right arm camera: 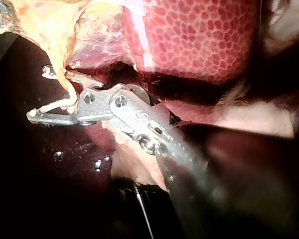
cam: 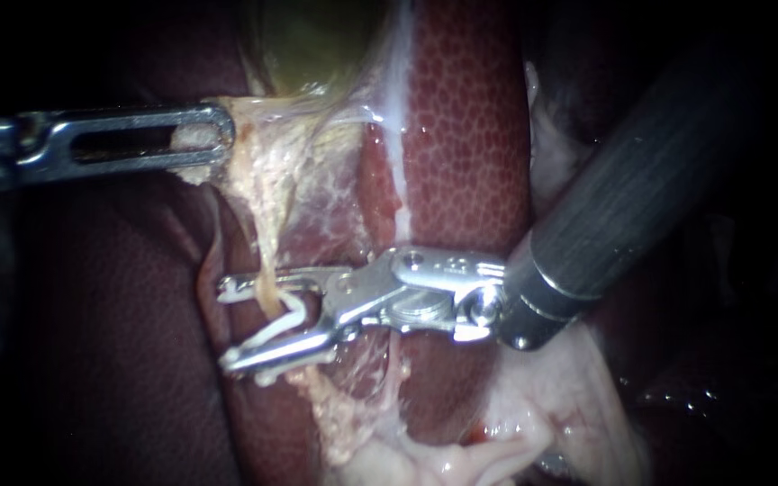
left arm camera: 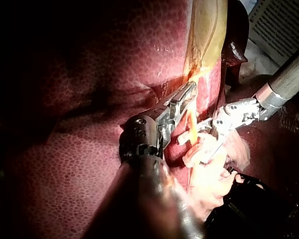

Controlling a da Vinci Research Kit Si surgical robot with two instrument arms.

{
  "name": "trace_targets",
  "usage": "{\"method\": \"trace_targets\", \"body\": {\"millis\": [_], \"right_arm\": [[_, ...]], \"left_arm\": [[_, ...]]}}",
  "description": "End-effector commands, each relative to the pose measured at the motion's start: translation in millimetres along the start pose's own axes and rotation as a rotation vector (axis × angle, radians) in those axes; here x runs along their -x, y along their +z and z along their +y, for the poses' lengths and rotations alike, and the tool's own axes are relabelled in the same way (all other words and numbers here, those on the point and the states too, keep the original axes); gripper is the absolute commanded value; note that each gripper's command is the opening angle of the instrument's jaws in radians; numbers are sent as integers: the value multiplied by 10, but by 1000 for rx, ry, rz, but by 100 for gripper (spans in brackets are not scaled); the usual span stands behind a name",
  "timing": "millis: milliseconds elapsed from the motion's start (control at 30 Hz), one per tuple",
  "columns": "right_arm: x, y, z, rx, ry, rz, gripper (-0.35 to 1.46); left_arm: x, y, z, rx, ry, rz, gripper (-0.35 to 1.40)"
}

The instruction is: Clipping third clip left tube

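The right instrument [cam: 227, 324], a dark shaft ending in silver hinged jaws, reached across the mottled red-brown liver [cam: 470, 135]. Its jaws stood apart, each bearing on one leg of the white V-shaped plastic clip [cam: 276, 326]. The clip straddled the thin pale yellowish tube [cam: 266, 270]. The left instrument [cam: 204, 135] had its slotted steel jaws clamped on pale fatty tissue [cam: 254, 153] just below the greenish gallbladder [cam: 317, 45].

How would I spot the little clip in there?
Find the big red spotted liver, then follow my right instrument along its dark shaft to its metal jaws. Between them sits the white clip, spread in a V with the thin yellowish tube between its arms. It's the smooth white strip in the jaws, not the whitish band running down the liver.
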Motion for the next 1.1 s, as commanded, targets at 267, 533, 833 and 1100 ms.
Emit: {"method": "trace_targets", "body": {"millis": [267,533,833,1100], "right_arm": [[1,-9,5,-2,18,2,37],[4,-17,12,-4,37,3,16],[5,-19,11,-7,48,3,-10],[6,-21,10,-18,65,3,-35]], "left_arm": [[0,0,0,-2,0,1,-21],[-1,0,0,-2,1,1,-21],[-1,0,0,-2,1,1,-21],[-1,0,0,-2,1,1,-21]]}}
